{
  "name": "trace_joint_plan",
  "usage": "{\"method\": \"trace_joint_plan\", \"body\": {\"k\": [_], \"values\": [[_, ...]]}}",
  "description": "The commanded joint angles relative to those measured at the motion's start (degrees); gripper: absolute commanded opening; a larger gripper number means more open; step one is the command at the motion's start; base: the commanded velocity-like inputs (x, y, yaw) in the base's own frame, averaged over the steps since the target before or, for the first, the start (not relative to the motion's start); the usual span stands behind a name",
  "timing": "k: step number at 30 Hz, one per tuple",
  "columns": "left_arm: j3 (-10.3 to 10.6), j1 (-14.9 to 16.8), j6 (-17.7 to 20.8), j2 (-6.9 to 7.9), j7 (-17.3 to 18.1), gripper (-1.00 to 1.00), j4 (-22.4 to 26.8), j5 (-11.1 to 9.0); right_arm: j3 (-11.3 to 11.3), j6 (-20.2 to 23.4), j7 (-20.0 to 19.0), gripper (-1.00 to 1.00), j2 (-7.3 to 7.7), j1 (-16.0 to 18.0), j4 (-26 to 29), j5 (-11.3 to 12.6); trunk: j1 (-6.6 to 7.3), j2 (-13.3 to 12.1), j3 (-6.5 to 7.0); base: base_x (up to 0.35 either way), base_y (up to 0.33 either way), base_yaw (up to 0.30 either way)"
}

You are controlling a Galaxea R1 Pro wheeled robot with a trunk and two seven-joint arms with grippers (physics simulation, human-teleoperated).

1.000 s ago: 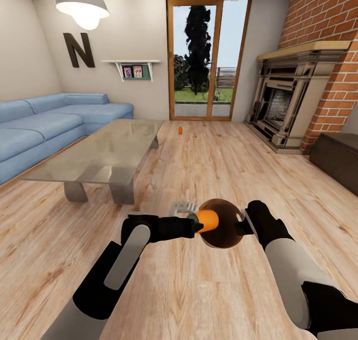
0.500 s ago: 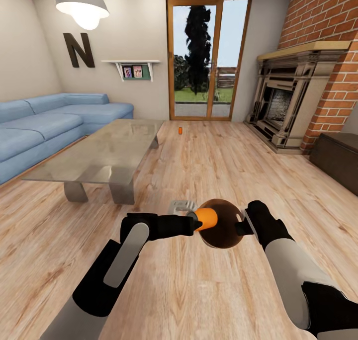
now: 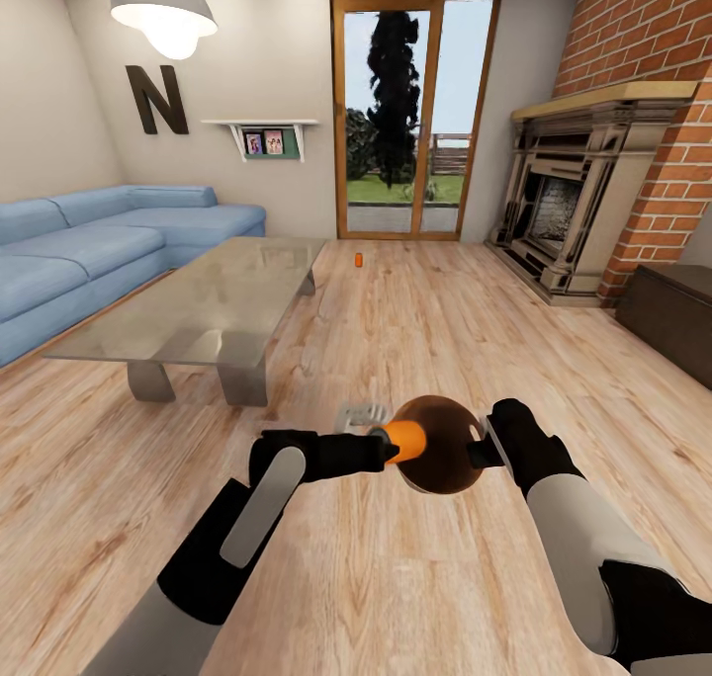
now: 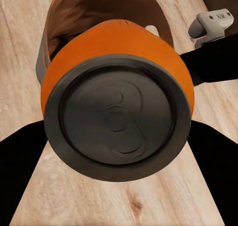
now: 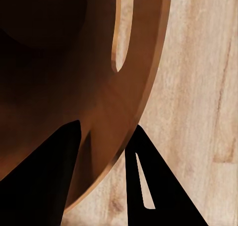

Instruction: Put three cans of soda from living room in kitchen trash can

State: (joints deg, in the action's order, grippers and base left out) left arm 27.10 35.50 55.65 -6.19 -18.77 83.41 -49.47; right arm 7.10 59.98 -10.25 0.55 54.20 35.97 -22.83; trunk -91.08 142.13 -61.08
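Left gripper clamped on an orange soda can; dark fingers press both sides of the can in the left wrist view. Can lies on its side, long axis roughly nine-to-three across the head view, far end pushed over the bin's mouth, dark grey end face toward the wrist camera. Likely held level so it can slide or drop straight into the bin.

Trash can, copper-brown, held off the floor, mouth seemingly turned up to meet the can.

Right gripper pinched on the bin's rim, one finger inside, one outside, steadying it as a receiver.

Second orange can stands on the plank floor at twelve o'clock, well apart, near the glass doors.
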Motion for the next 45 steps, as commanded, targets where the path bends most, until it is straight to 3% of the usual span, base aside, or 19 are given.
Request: {"method": "trace_joint_plan", "body": {"k": [1, 14, 23, 30, 38, 39, 45], "values": [[0.1, 0.0, -0.4, -0.03, 0.0, -1.0, -0.3, -0.1, 0.0, 0.0, -0.1, -1.0, -0.01, 0.0, 0.0, 0.7, 0.01, 0.0, 0.01, 0.0, 0.0, 0.0], [0.7, 0.7, -1.9, -0.74, 0.0, -1.0, -1.1, -0.3, -0.3, 0.0, -0.1, -1.0, -0.36, 0.0, 0.0, 0.7, 0.01, 0.0, 0.01, 0.0, 0.0, 0.0], [1.4, 0.8, -1.9, -1.33, 0.0, -1.0, -0.8, -0.4, -1.7, 0.0, 0.0, -1.0, -2.26, 0.0, -0.2, 0.7, 0.01, 0.0, 0.01, 0.0, 0.0, 0.0], [1.5, 0.8, -2.0, -1.29, 0.0, -1.0, -0.8, -0.4, -2.7, 0.0, 3.4, -1.0, -4.6, 0.0, -0.5, 0.8, 0.01, 0.0, 0.01, 0.0, 0.0, 0.0], [1.5, 0.7, -2.0, -1.13, 0.0, -1.0, -0.8, -0.3, -2.6, 0.0, 3.7, -1.0, -4.82, 0.0, -0.5, 0.8, 0.01, 0.0, 0.01, 0.0, 0.0, 0.0], [1.5, 0.7, -2.0, -1.11, 0.0, 1.0, -0.8, -0.3, -2.6, 0.0, 3.7, -1.0, -4.83, 0.0, -0.5, 0.8, 0.01, 0.0, 0.01, 0.0, 0.0, 0.0], [1.5, 0.6, -2.0, -0.94, 0.0, 1.0, -0.7, -0.3, -2.6, 0.0, 3.7, -1.0, -4.85, 0.0, -0.5, 0.8, 0.01, 0.0, 0.01, 0.0, 0.0, 0.0]]}}
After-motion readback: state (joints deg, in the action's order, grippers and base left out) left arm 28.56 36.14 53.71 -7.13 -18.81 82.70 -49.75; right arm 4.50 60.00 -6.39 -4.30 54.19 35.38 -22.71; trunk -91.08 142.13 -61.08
